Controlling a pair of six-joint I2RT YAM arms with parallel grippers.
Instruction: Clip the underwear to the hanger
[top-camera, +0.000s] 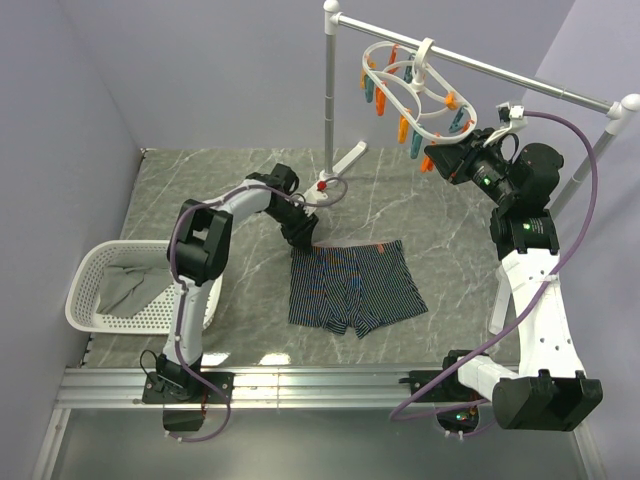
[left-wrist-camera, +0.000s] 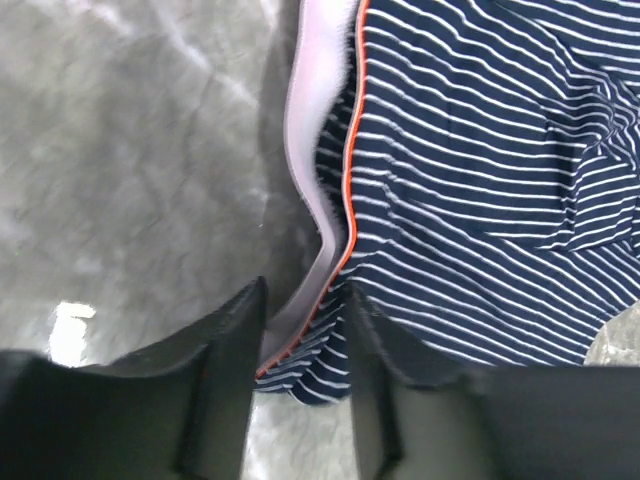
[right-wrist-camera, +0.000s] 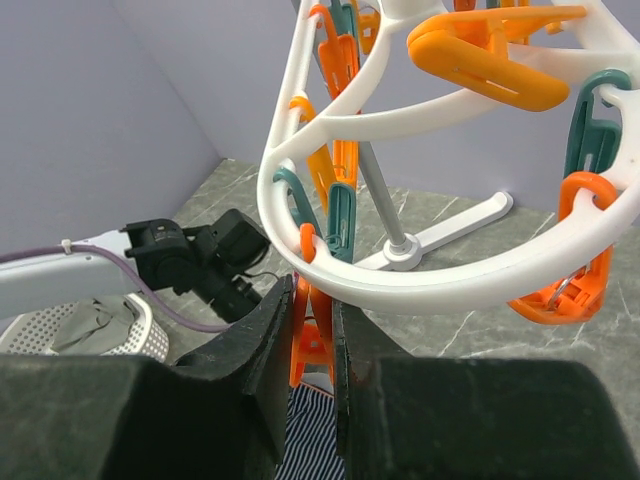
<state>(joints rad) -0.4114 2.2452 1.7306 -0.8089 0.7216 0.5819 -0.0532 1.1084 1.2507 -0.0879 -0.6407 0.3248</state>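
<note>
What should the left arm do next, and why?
Probably finish closing the left gripper: the waistband edge of the underwear stands between its fingers, which do not look pinched on it yet. The right gripper is clamped on an orange peg of the hanger, so once the fabric is held it can likely be lifted there.

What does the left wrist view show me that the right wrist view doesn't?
Only the left wrist view: the left gripper with its jaws either side of the underwear waistband, the orange-red trim between them, not pinched tight yet. Only the right wrist view: the right gripper shut on an orange peg of the hanger, plus the rail stand, the basket and the left arm. Both: the striped underwear and the marble table.
</note>
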